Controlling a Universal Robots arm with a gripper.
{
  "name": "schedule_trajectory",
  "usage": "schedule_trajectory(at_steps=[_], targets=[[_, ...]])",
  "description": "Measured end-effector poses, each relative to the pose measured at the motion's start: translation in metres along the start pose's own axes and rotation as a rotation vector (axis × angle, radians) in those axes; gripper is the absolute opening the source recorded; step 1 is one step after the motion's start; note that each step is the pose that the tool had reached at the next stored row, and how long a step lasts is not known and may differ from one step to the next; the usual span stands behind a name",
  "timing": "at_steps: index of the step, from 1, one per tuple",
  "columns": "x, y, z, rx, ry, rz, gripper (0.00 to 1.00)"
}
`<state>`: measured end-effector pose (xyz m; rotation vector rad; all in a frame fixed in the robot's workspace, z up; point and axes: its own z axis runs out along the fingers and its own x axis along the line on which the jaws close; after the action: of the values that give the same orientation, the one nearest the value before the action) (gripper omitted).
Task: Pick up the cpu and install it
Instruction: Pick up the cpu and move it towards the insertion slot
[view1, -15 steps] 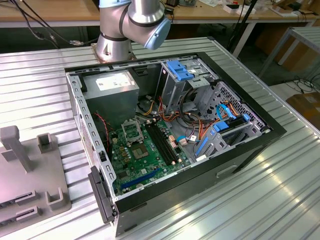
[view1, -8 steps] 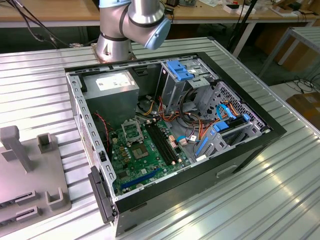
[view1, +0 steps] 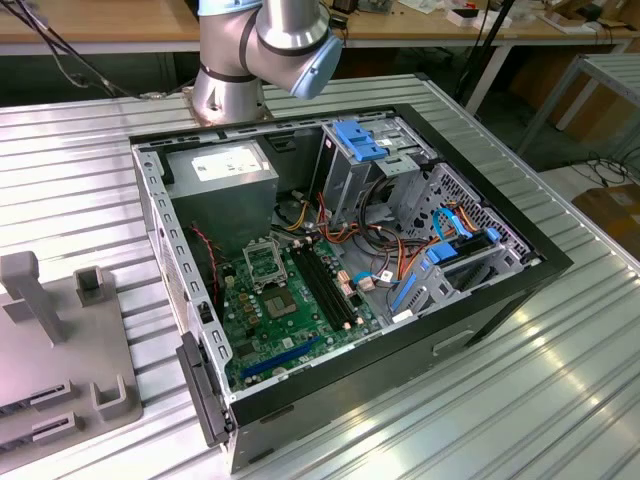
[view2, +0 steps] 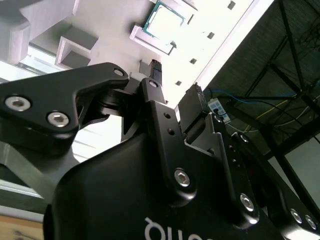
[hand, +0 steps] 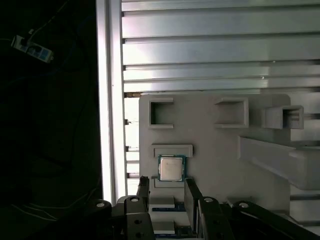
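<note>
1. The cpu (hand: 171, 167) lies flat in a framed seat on the grey fixture (hand: 220, 145), which keeps it square for pickup.
2. The gripper (hand: 167, 196) hangs near it with its fingers spread and empty (the gap is narrower than the chip).

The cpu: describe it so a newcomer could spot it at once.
Find the ribbed metal table, then the flat grey holder plate lying on it. The cpu is the small square with a silver top and green rim; the neighbouring brackets are plain grey.
</note>
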<state>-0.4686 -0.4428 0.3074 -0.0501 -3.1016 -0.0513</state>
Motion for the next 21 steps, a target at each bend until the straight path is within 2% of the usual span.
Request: schedule_trajectory(at_steps=[2,3,11,18,20,21], targets=[[-0.0005,-0.0001,0.0038,0.0002,0.0,0.0,0.43],[-0.0006,-0.0001,0.0055,0.0002,-0.0001,0.0,0.49],[-0.0015,-0.0023,0.0238,0.0002,-0.0001,0.0,0.49],[-0.0022,-0.0077,0.0383,0.0002,0.0,0.0,0.49],[-0.0023,-0.0083,0.0405,0.0064,-0.0001,0.0,0.49],[-0.0024,-0.0085,0.042,0.0073,-0.0003,0.0,0.49]])
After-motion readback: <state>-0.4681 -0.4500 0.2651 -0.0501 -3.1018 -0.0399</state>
